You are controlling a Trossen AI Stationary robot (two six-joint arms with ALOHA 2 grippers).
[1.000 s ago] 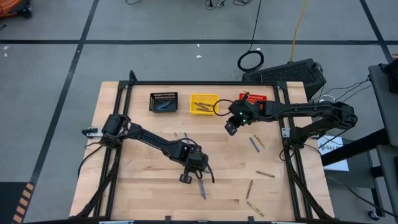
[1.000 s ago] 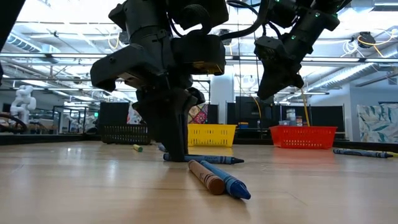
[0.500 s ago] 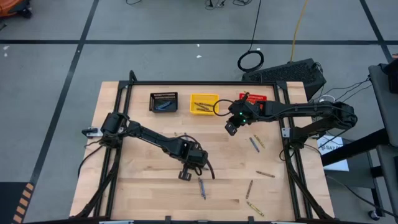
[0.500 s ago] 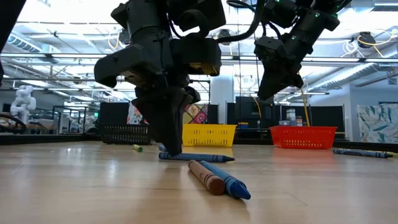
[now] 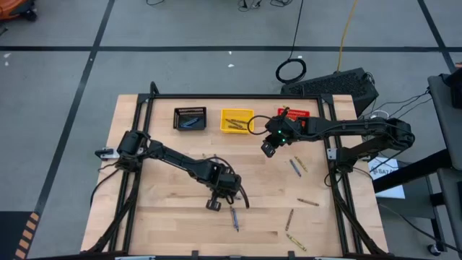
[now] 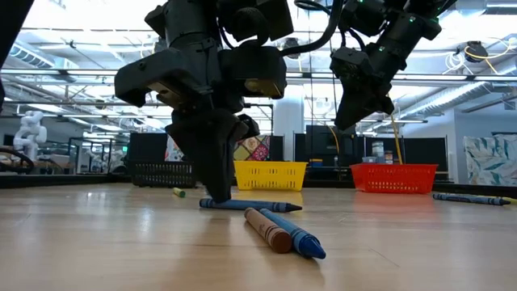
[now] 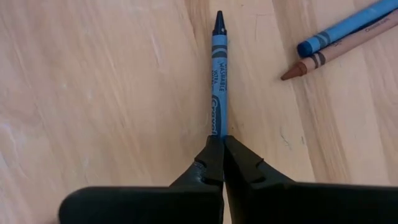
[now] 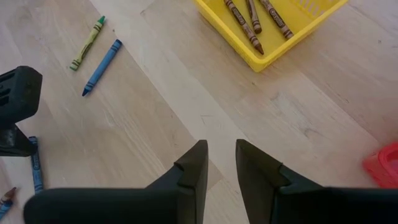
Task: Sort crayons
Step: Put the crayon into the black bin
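Observation:
My left gripper (image 5: pixel 214 205) stands with its shut fingers (image 7: pixel 222 149) pointing down on a blue crayon (image 7: pixel 217 74) that lies flat on the table; the low view shows the crayon too (image 6: pixel 250 205). A brown crayon (image 6: pixel 268 229) and a blue crayon (image 6: pixel 295 234) lie side by side nearer the table's near edge. My right gripper (image 5: pixel 268 149) hangs open and empty (image 8: pixel 221 155) above the table, by the yellow bin (image 5: pixel 237 120), which holds several brown crayons. My left gripper's shut fingers come from above onto the blue crayon near its blunt end (image 7: pixel 217 127), their closing line across the crayon. The fingertips hide the place of contact. The crayon lies flat on the table, its tip (image 7: pixel 219 22) pointing away from the fingers.
A black bin (image 5: pixel 190 118) and a red bin (image 5: pixel 294 115) flank the yellow one at the far edge. Loose crayons lie at the table's right (image 5: pixel 292 167), (image 5: pixel 308 202), (image 5: pixel 295 243). A green crayon (image 8: pixel 87 42) and a blue crayon (image 8: pixel 102 66) lie mid-table.
My left gripper has moved a little toward the table's left edge, staying down on the table. The blue crayon under it has slid the same way, still flat on the wood.

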